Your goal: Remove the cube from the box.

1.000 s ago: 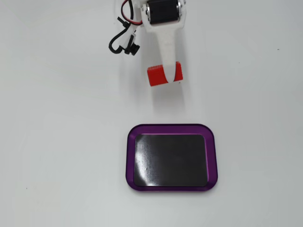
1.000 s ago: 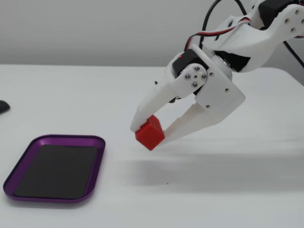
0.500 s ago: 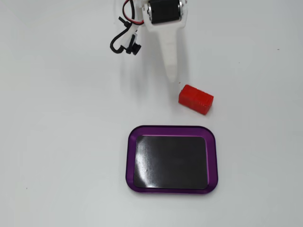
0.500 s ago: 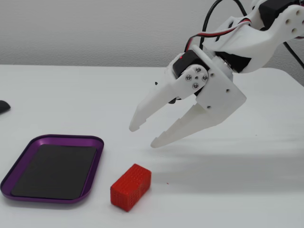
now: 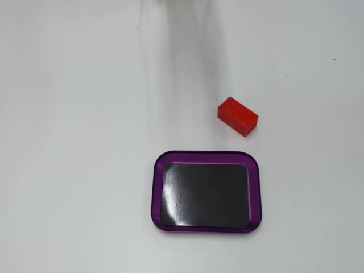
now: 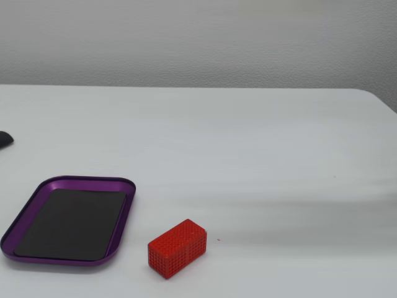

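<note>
Tool state cannot be told, unseen in both fixed views; cube (image 5: pixel 238 116) lies on table (image 5: pixel 74 114) beside box (image 5: pixel 206 156).

Red cube (image 6: pixel 177 248) on white table (image 6: pixel 260 161), just beside purple box (image 6: pixel 121 214)

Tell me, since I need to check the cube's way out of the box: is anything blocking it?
Nothing visible does. The red cube already lies on the white table, outside the purple box and apart from its rim. The box holds nothing, and no gripper shows in either fixed view.
</note>
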You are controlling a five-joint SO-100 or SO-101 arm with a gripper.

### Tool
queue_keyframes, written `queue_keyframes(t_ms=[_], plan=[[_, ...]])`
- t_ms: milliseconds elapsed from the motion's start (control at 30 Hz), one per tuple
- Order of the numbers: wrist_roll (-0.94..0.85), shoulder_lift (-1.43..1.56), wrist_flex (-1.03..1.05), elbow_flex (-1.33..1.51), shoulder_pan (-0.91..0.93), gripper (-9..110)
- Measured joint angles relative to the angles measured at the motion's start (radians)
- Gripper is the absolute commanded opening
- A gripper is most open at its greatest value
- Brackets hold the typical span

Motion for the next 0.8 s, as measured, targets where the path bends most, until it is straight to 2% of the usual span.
queue_keyframes(t_ms=[267, 367, 467, 600, 800], plan=[[0.003, 0.495, 0.018, 0.434, 0.140, 10], [0.009, 0.499, 0.041, 0.574, 0.172, 8], [0.055, 0.494, 0.067, 0.632, 0.178, -1], [0.121, 0.494, 0.089, 0.652, 0.178, 0], [0.130, 0.494, 0.114, 0.726, 0.187, 0]])
